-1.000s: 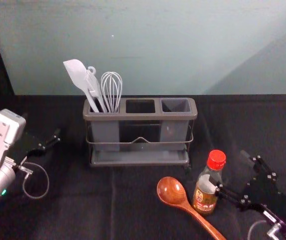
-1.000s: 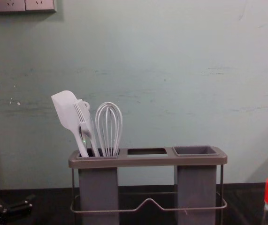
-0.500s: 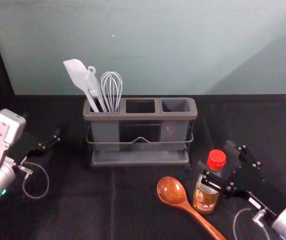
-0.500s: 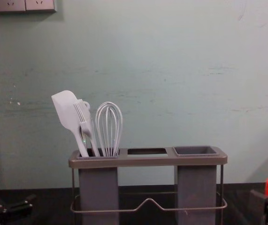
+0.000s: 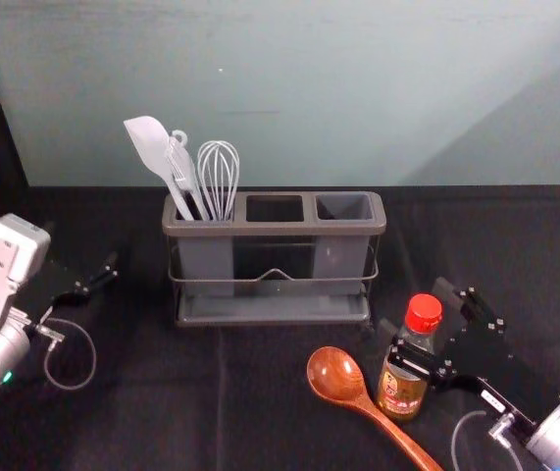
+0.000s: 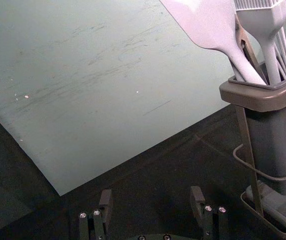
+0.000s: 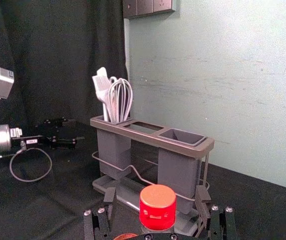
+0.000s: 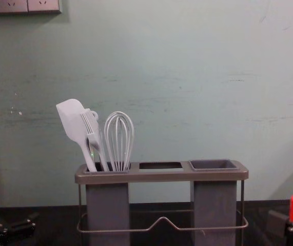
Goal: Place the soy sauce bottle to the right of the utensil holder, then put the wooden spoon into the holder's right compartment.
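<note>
In the head view's clock terms, the left hand (image 6: 152, 197) waits parked at the surface's left, fingers spread; the holder (image 5: 274, 230) stands mid-surface, its right compartment (image 5: 344, 208) vacant. The spoon (image 5: 336, 376) lies bowl towards 10 o'clock, handle towards 4 to 5, passing just beside the bottle (image 5: 401, 386). That bottle stands upright, at about 4 o'clock from the holder. The right hand (image 5: 414, 306), clearly nearer, reaches in from 4 o'clock, open, its fingers flanking the bottle. Closing across that upright axis looks next, then carrying it roughly towards 1 o'clock; a low drag might nudge the spoon.
</note>
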`<control>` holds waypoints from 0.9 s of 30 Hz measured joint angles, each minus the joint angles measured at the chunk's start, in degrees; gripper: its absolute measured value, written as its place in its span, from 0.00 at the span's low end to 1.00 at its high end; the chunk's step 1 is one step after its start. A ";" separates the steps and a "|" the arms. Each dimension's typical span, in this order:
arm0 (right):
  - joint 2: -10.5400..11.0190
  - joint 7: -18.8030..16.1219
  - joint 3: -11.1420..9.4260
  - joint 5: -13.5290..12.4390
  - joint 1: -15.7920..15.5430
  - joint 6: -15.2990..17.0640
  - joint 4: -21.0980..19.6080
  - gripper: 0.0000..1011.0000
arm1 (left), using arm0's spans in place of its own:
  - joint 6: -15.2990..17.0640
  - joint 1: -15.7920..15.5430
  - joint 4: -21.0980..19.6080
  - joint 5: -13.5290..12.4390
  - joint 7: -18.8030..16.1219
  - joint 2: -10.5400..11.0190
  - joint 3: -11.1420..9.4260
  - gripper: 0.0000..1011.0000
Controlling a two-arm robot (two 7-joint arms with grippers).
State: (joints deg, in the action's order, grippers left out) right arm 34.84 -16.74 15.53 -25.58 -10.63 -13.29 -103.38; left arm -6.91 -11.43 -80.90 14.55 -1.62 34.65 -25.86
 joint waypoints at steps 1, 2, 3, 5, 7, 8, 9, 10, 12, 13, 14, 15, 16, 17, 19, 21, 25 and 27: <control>-0.07 -0.01 -0.05 0.21 -0.06 0.00 -0.03 0.99 | 0.00 0.00 0.00 0.00 0.00 0.00 0.00 1.00; -0.25 -0.01 -0.12 0.58 -0.18 0.02 -0.05 0.99 | 0.00 0.00 0.00 0.00 0.00 0.00 0.00 1.00; -0.25 -0.01 -0.12 0.58 -0.18 0.02 -0.05 0.99 | 0.00 0.00 0.00 0.00 0.00 0.00 0.00 1.00; -0.56 -0.03 -0.26 1.09 -0.43 0.02 -0.07 0.99 | 0.00 0.00 0.00 0.00 0.00 0.00 0.00 1.00; -0.73 -0.09 -0.36 1.27 -0.59 0.02 -0.07 0.97 | 0.00 0.00 0.00 0.00 0.00 0.00 0.00 1.00; -0.88 -0.20 -0.50 1.53 -0.76 0.01 -0.07 0.94 | 0.00 0.00 0.00 0.00 0.00 0.00 0.00 1.00; -0.96 -0.23 -0.56 1.70 -0.86 0.01 -0.09 0.92 | 0.00 0.00 0.00 0.00 0.00 0.00 0.00 1.00; -1.02 -0.24 -0.63 1.85 -0.98 0.01 -0.14 0.88 | 0.00 0.00 0.00 0.00 0.00 0.00 0.00 1.00; -1.26 -0.24 -0.96 2.26 -1.29 0.00 -0.29 0.85 | 0.00 0.00 0.00 0.00 0.00 0.00 0.00 1.00; -1.41 -0.24 -1.16 2.53 -1.50 -0.01 -0.42 0.83 | 0.00 0.00 0.00 0.00 0.00 0.00 0.00 1.00; -1.48 -0.24 -1.27 2.62 -1.59 -0.01 -0.48 0.78 | 0.00 0.00 0.00 0.00 0.00 0.00 0.00 1.00; -1.56 -0.24 -1.38 2.69 -1.69 -0.02 -0.52 0.76 | 0.00 0.00 0.00 0.00 0.00 0.00 0.00 1.00; -1.64 -0.24 -1.47 2.78 -1.77 -0.02 -0.58 0.74 | 0.00 0.00 0.00 0.00 0.00 0.00 0.00 1.00; -1.77 -0.32 -1.68 2.91 -1.89 -0.03 -0.66 0.69 | 0.00 0.00 0.00 0.00 0.00 0.00 0.00 1.00; -1.89 -0.42 -1.88 2.99 -2.05 -0.05 -0.73 0.65 | 0.00 0.00 0.00 0.00 0.00 0.00 0.00 1.00; -2.09 -0.58 -2.14 3.10 -2.24 -0.05 -0.81 0.59 | 0.00 0.00 0.00 0.00 0.00 0.00 0.00 1.00; -2.54 -1.35 -2.63 3.07 -2.52 -0.05 -0.86 0.45 | 0.00 0.00 0.00 0.00 0.00 0.00 0.00 1.00; -2.70 -1.69 -2.79 2.95 -2.61 -0.05 -0.86 0.39 | 0.00 0.00 0.00 0.00 0.00 0.00 0.00 1.00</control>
State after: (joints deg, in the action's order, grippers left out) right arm 32.14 -18.42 12.73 -22.63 -13.24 -13.34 -104.24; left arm -6.91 -11.43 -80.90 14.55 -1.62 34.65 -25.86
